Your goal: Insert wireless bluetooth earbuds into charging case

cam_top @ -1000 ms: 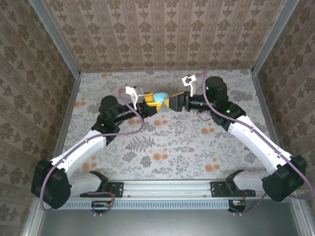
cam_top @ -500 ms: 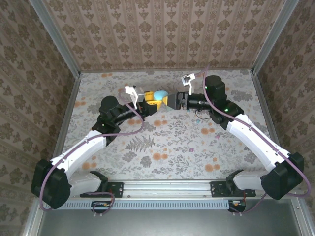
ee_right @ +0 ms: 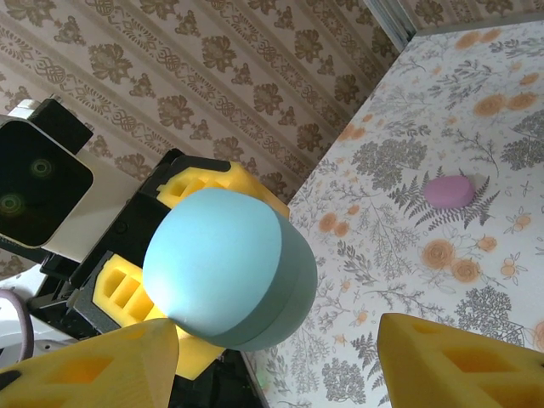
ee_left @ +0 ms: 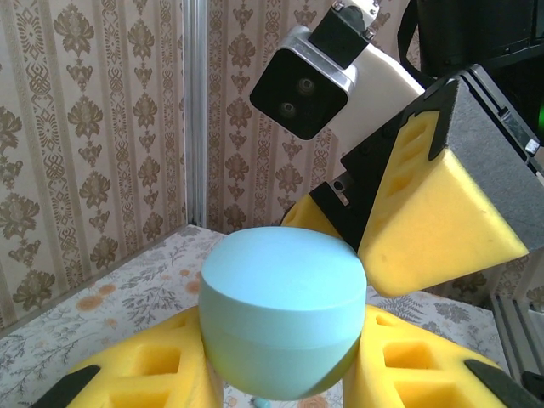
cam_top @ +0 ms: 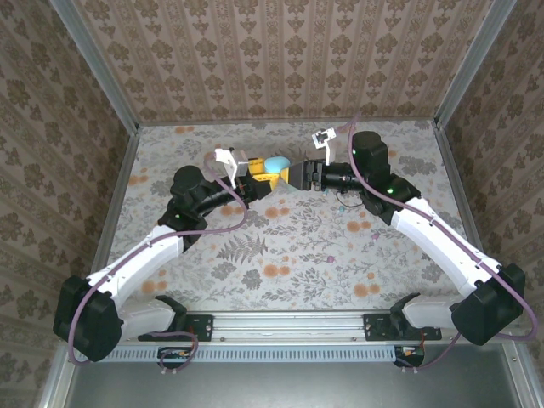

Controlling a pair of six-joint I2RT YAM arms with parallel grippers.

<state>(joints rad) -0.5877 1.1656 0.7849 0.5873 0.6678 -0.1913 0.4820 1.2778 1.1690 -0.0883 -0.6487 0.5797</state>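
Observation:
My left gripper (cam_top: 262,180) is shut on the light blue charging case (cam_top: 275,165), holding it above the table between yellow foam fingers (ee_left: 127,374). The egg-shaped case (ee_left: 285,314) has its lid closed. My right gripper (cam_top: 299,176) faces it from the right and is open. One of its fingers (ee_left: 433,221) stands right beside the case, and nothing is between its jaws. In the right wrist view the case (ee_right: 225,268) sits just beyond the right gripper (ee_right: 276,365). A small purple earbud (ee_right: 449,191) lies on the table.
The floral tablecloth (cam_top: 289,246) covers the table. Patterned walls with metal corner posts (cam_top: 463,64) close in the back and sides. The two arms meet at the back centre, with a small item (cam_top: 344,202) on the cloth under the right forearm.
My right gripper has edged slightly left, closer to the case, and its jaws have narrowed a little. The left gripper and the case have stayed put.

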